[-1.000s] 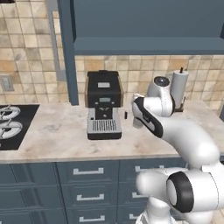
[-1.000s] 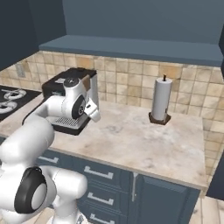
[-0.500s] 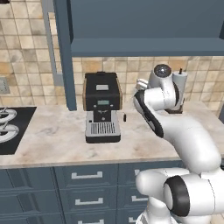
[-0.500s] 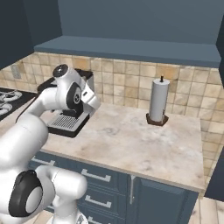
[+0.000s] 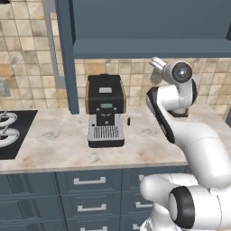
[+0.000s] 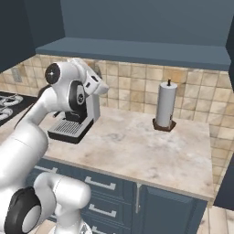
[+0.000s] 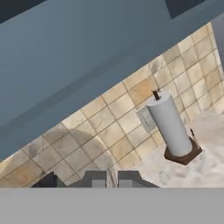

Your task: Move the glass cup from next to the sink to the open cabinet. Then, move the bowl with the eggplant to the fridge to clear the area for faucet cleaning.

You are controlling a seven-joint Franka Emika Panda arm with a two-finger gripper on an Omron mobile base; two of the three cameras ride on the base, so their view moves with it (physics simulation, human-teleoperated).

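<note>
My gripper (image 7: 111, 179) is raised high in front of the tiled backsplash, just under the open cabinet (image 5: 149, 47), whose flat blue-grey shelf (image 6: 137, 52) runs above it. Its fingers (image 7: 95, 178) stand shut on the wall of the glass cup (image 7: 85, 148), which shows as a faint see-through grey shape ahead of them. From the right, the glass cup (image 6: 95, 69) sits at the hand's tip (image 6: 93, 73). From the left, the gripper (image 5: 156, 62) points up and left. The sink, bowl, eggplant, fridge and faucet are out of view.
A black coffee machine (image 5: 105, 110) stands on the marble counter (image 6: 137, 146) below and left of the hand. A paper towel roll (image 6: 165, 105) on a brown base stands at the back right. A stove (image 5: 9, 131) lies at the far left.
The arm has lifted the hand from counter height, beside the coffee machine, up toward the cabinet shelf. The views have shifted slightly with the base.
</note>
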